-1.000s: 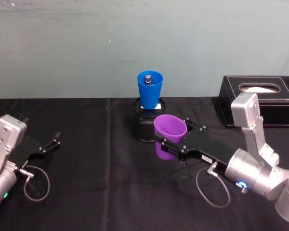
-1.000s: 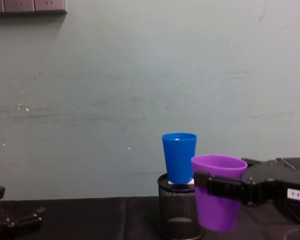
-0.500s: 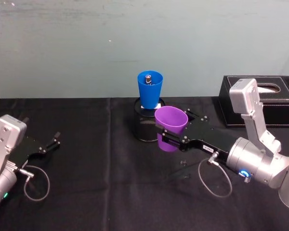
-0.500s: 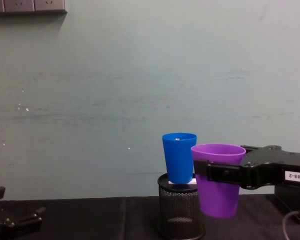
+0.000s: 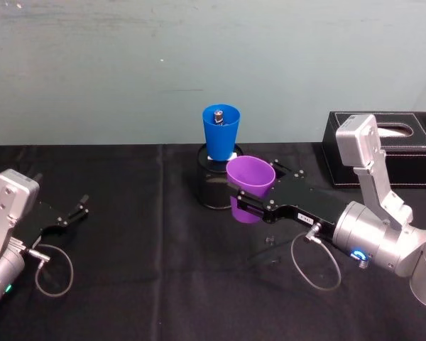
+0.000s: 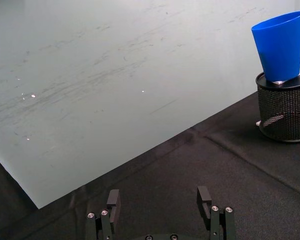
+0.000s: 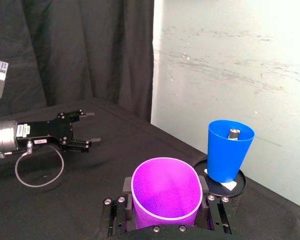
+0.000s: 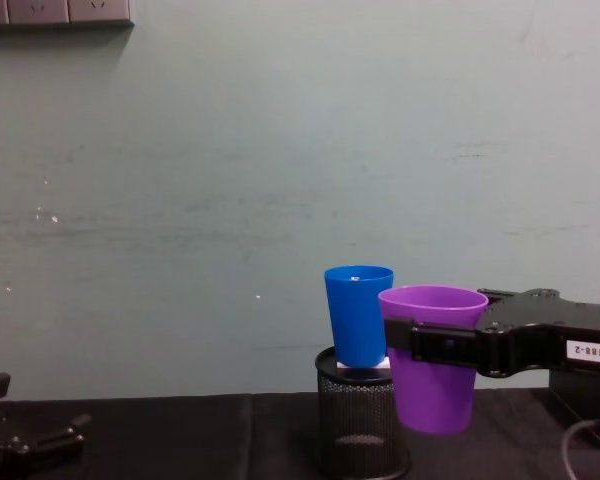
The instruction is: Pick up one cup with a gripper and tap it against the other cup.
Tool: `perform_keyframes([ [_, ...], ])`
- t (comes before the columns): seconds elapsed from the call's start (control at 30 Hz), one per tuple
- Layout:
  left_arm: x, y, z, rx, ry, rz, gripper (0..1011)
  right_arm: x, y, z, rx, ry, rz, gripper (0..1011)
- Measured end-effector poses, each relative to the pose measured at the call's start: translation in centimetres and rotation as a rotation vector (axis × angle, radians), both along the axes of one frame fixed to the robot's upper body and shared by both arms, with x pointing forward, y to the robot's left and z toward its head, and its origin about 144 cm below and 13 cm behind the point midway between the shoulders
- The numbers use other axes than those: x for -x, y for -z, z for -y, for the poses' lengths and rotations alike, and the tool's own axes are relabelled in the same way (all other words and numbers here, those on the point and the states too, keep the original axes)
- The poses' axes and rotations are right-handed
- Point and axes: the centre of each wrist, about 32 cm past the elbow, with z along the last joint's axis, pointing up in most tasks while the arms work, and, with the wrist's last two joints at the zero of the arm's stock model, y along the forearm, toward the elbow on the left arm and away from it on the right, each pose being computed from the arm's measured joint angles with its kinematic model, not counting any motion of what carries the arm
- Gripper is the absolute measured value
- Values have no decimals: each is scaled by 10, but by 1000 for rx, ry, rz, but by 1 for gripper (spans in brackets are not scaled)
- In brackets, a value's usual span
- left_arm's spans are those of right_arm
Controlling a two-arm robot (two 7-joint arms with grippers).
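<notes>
Purple cup (image 5: 250, 186): carried upright and clear of the worktop (image 5: 128, 270), pinched across its wall just below the rim by the right claw (image 7: 165, 192), with one flat jaw pressed on either side. Hung just beside the blue cup (image 5: 220, 131), a little nearer the robot and toward its right, with the purple rim lower than the blue one. Overlapped the blue wall when seen from the chest; could not tell whether touching it or barely apart. Found that blue cup perched upright on top of a black mesh pen holder (image 5: 211, 186), with a small metal piece (image 5: 217, 114) inside it. Noted the left claw (image 6: 158, 197) parked low at the worktop's left side, fingers spread and holding nothing. Judged the lift done and the approach all but finished, with the tap itself now in hand. Called next for a short, gentle, level nudge toward the blue wall. Called for no hard knock, given a light target set high on a narrow stand and likely to topple. Called too for a firm pinch on that smooth taper, so as not to let it slip downward at contact.
</notes>
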Motion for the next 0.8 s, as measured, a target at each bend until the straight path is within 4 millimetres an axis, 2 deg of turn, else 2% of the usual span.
perform_keyframes([
  [0.8, 0, 0, 0, 0, 0, 0, 1000, 0, 0, 0, -2, 1, -1, 729],
])
